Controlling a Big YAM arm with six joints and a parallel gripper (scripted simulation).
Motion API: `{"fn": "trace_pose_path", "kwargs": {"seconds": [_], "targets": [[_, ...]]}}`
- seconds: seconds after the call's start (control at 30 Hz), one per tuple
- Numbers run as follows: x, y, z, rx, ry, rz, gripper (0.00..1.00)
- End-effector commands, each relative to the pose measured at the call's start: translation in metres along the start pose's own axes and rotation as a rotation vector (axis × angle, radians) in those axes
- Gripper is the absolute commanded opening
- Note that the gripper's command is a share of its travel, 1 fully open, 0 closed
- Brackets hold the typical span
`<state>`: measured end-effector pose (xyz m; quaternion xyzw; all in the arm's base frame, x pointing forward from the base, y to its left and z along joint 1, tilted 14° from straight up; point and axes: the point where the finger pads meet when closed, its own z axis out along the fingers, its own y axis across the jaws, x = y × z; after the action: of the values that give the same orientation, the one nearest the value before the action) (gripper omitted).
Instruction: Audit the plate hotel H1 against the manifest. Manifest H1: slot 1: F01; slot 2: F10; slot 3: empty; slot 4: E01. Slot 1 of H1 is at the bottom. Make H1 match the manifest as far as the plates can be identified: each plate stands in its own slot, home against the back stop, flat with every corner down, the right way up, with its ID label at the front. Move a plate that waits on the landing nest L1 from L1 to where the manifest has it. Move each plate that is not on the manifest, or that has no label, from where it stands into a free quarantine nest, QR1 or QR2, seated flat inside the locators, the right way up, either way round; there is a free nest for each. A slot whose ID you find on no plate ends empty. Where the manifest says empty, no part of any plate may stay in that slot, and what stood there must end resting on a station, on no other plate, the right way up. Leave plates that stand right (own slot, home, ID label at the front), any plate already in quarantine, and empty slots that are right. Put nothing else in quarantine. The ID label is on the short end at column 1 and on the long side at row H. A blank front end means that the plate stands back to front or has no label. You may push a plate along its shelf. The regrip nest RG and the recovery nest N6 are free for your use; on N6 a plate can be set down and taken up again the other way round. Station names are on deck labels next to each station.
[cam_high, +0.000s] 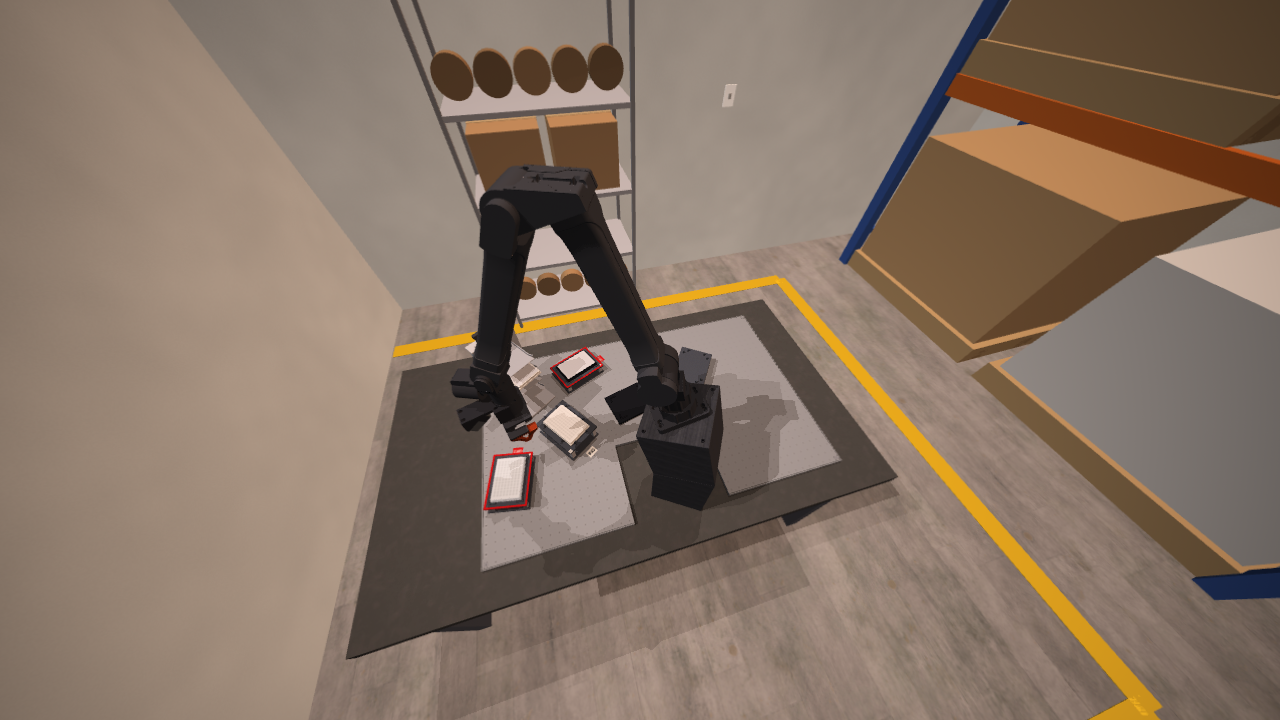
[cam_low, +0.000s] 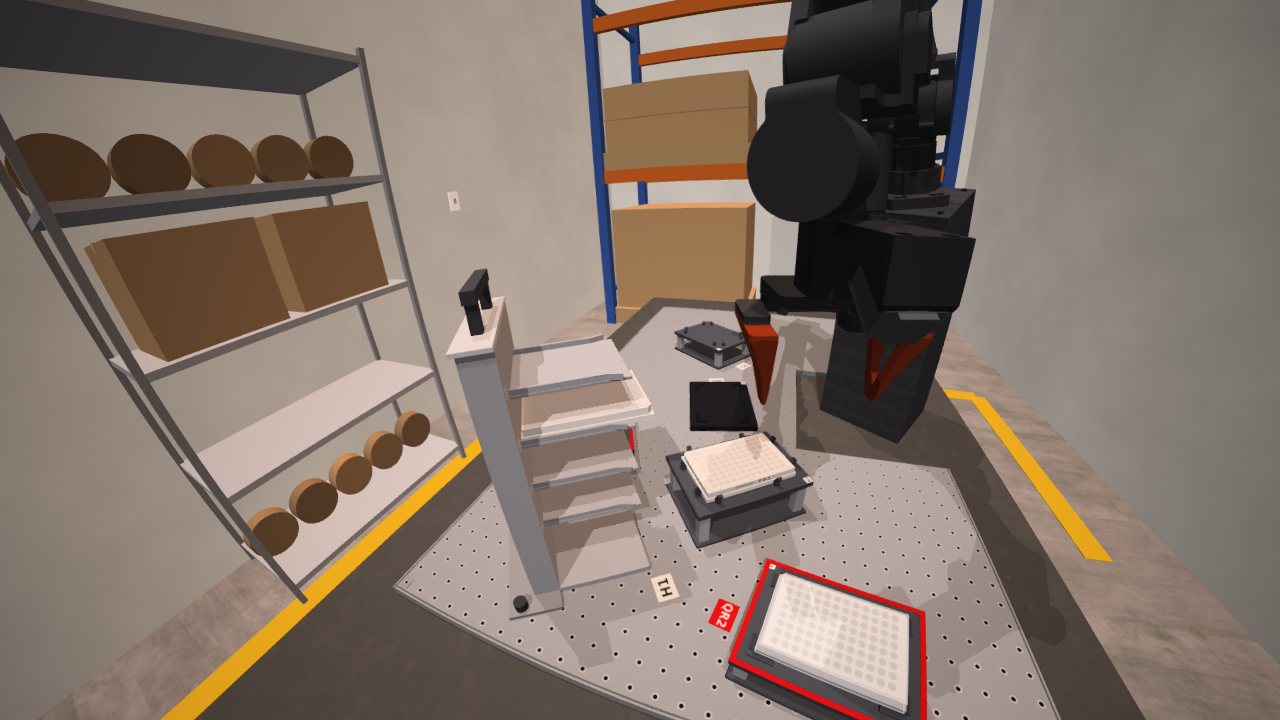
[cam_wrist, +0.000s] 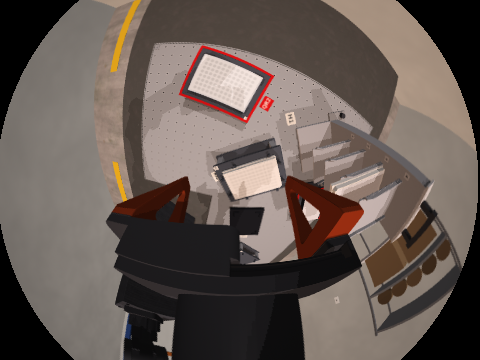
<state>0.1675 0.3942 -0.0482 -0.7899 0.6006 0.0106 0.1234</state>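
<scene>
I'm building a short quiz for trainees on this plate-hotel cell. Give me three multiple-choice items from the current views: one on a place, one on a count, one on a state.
1. Where is the plate in the QR2 nest relative to the hotel H1 in the exterior view?
A. On the hotel's top board
B. On the deck, nearer the camera and to the right
C. Behind the hotel, by the wall

2. How many red-framed nests show in the top view?
A. One
B. Two
C. Four

3. What is the end effector doing?
A. Open, holding nothing
B. Shut on a plate
C. Shut on a deck label

Answers:
1 B: the red frame beside the QR2 label lies low and right of the hotel.
2 B: one near, one far.
3 A: the orange fingers stand wide apart with only air between them.
</scene>
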Motion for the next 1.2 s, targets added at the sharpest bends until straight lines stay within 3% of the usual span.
{"fn": "trace_pose_path", "kwargs": {"seconds": [0.0,0.07,0.13,0.6,0.63,0.77,1.17], "targets": [[0.001,-0.012,-0.009,0.023,-0.029,0.106,1.0],[0.011,-0.008,-0.001,0.005,-0.004,0.128,1.0],[0.011,-0.015,-0.01,0.022,-0.029,0.176,1.0],[0.05,-0.028,-0.01,0.021,-0.03,0.455,1.0],[0.058,-0.024,0.001,0.002,0.002,0.478,1.0],[0.067,-0.033,-0.01,0.019,-0.025,0.571,1.0],[0.1,-0.043,-0.008,0.017,-0.023,0.804,1.0]]}}
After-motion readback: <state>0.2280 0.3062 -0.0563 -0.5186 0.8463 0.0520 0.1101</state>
